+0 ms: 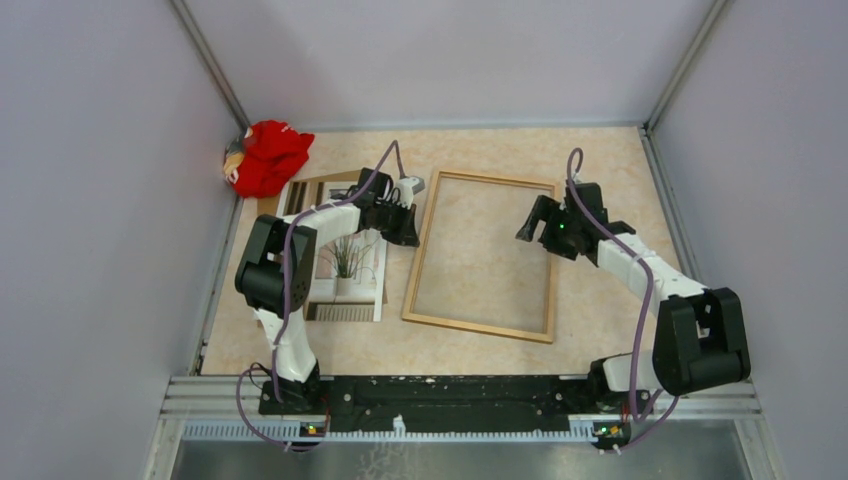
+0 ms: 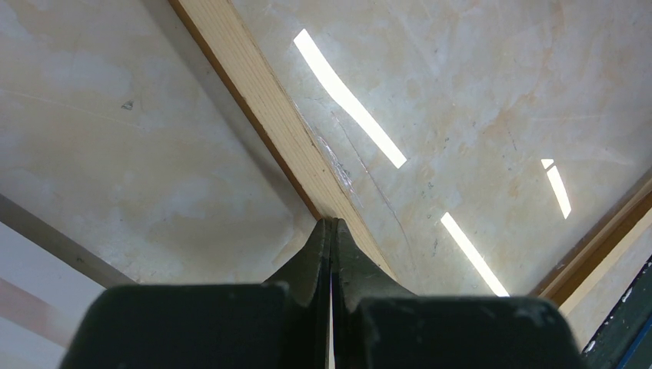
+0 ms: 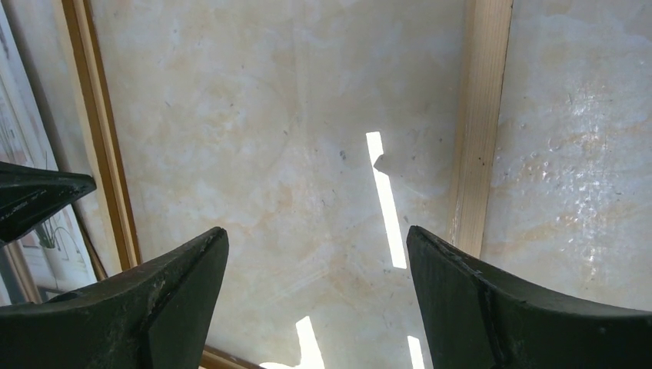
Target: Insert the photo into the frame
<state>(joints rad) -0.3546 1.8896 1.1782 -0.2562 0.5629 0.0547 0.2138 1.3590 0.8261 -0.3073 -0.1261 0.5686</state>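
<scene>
**Frame in mid-table, photo waiting at the left edge**

Pale lilac walls enclose a beige marbled table (image 1: 600, 170). A red cloth bundle (image 1: 268, 157) sits in its far-left corner. Just nearer, along the left edge, the photo (image 1: 345, 262) lies face up on a brown backing board (image 1: 330, 182), partly under the left arm. The frame (image 1: 478, 327) lies flat in the middle of the table, with only a clear pane inside it.

The step in hand looks like settling the frame before the print is fetched. Done well, any nudge runs low and flat along the table so the thin moulding neither lifts nor twists, and the opening ends up clear of both arms.

The left gripper (image 2: 330, 224) has its 2 fingers pressed together, pinching nothing, tips at the frame's left rail. The right gripper (image 3: 315, 238) hangs over the frame beside its right rail, fingers spread wide, touching nothing.
</scene>
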